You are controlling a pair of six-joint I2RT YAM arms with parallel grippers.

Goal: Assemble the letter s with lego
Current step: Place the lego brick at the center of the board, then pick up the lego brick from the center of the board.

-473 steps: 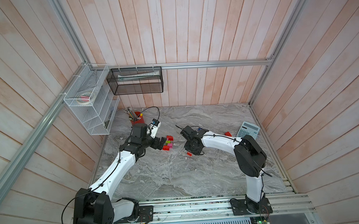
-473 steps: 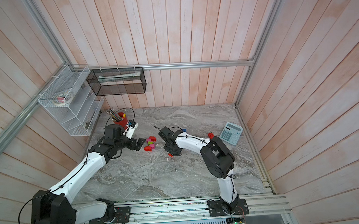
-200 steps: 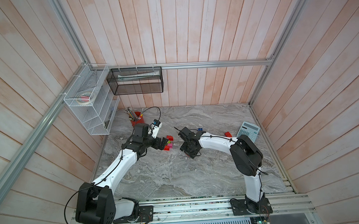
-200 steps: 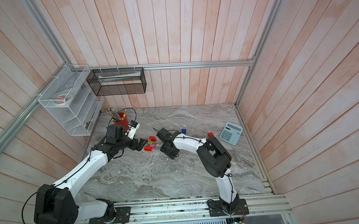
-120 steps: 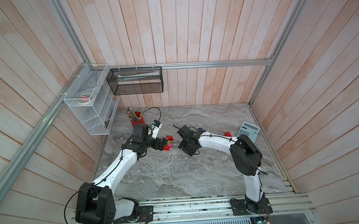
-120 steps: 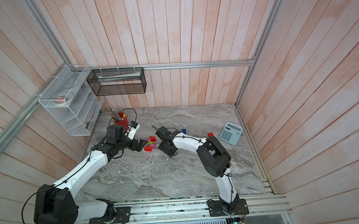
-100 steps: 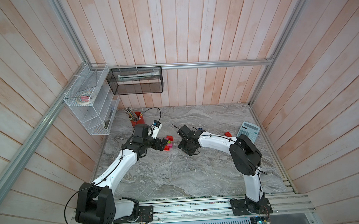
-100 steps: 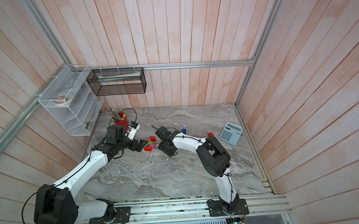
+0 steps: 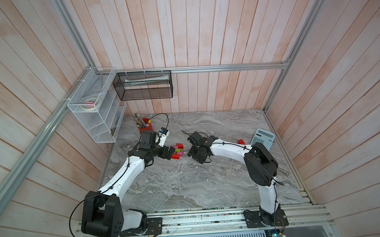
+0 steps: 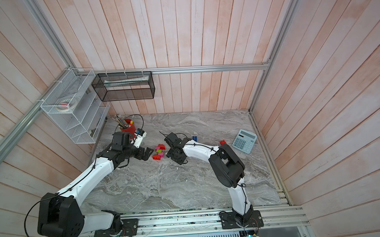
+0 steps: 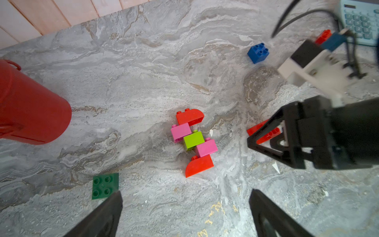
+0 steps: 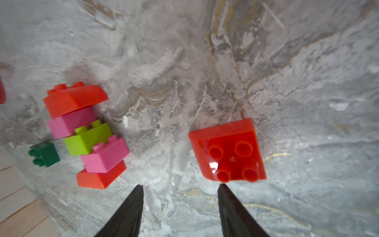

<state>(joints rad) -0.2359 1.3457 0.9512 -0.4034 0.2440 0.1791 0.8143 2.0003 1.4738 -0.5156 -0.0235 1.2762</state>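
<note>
The lego assembly (image 11: 193,141) lies flat on the marble: red, pink, lime green, pink and red bricks joined in a zigzag, shown in both top views (image 9: 178,150) (image 10: 159,151) and in the right wrist view (image 12: 86,135). My left gripper (image 11: 185,197) is open and empty just left of the assembly (image 9: 170,153). My right gripper (image 12: 181,185) is open on the other side of it (image 10: 175,153). A loose red brick (image 12: 227,150) lies studs-up just past one fingertip, not held. A dark green brick (image 11: 105,185) lies near my left fingers.
A blue brick (image 11: 258,52) and another red brick (image 10: 223,142) lie toward the calculator (image 10: 245,140) at the right. The red pencil cup (image 9: 144,128) stands behind my left arm. A white wire shelf (image 9: 96,110) and a black mesh basket (image 9: 143,88) hang on the walls.
My right gripper has moved left toward the assembly. The red brick seen at its tip earlier is now hidden under it in the top views. My left arm has barely moved.
</note>
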